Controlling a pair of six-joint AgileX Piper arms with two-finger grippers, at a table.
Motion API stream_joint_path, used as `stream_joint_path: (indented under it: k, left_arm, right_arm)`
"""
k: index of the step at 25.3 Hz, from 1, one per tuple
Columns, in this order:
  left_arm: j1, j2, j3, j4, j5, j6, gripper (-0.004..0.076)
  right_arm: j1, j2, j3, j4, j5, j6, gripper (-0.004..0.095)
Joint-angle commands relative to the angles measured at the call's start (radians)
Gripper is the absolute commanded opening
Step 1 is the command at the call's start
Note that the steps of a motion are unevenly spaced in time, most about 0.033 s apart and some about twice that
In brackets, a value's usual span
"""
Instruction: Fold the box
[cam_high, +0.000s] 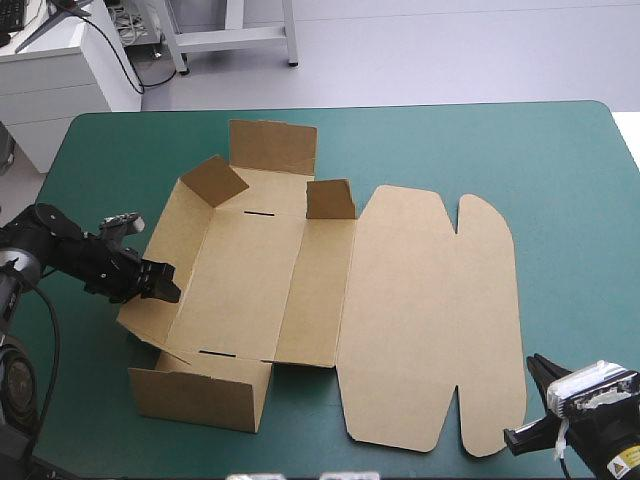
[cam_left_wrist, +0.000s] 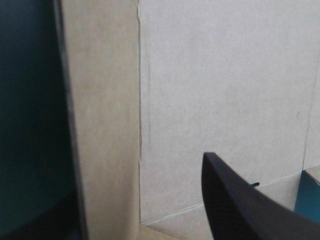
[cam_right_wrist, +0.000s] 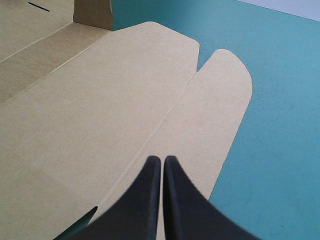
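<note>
1. Black fingers (cam_left_wrist: 235, 200) of the left tool (cam_high: 162, 284) stand apart; one lies over the inner face of the box's left wall, the other shows only as a dark shape on the wall's outer side; the wall's edge sits between them, and I judge it is not clamped.
2. Left wall (cam_high: 180, 228) leans outward, half raised; its long axis runs from the near edge of the table (cam_high: 560, 170) toward the far edge, so it lies straight ahead of this tool and crosswise to its reach.
3. Box (cam_high: 245, 280) sits left of the table's middle; far wall (cam_high: 272, 148) and near wall (cam_high: 200, 395) stand up; the floor between them lies flat.
4. Lid (cam_high: 430, 320) lies flat on the table, stretching rightward from the tray; the right tool (cam_right_wrist: 162, 164) hovers over the lid's near right corner, fingers pressed together and holding nothing; it is well apart from the left wall.
5. Judgement: the left arm is much the nearer to the left wall, not yet upright; the coming move likely calls for tipping that wall inward, toward the lid, along its whole length.
</note>
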Motion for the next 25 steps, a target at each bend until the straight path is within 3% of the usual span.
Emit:
stream_joint_path:
  k: [1,5,12,25]
  left_arm:
    - [-0.008,-0.042,-0.018,-0.033,0.1,-0.025,0.0228]
    - [-0.008,-0.042,-0.018,0.036,0.1,-0.054,-0.0012]
    - [-0.034,-0.042,-0.12,0.107,0.097,-0.06,-0.0008]
    - [-0.427,0.024,-0.495,0.599,0.092,-0.081,-0.0008]
  right_arm:
    - [-0.006,0.014,-0.026,0.007,-0.07,-0.007,0.0]
    - [-0.006,0.014,-0.026,0.015,-0.07,-0.007,0.0]
    - [-0.006,0.014,-0.026,0.015,-0.07,-0.007,0.0]
    - [-0.006,0.014,-0.011,0.03,-0.055,-0.002,-0.0019]
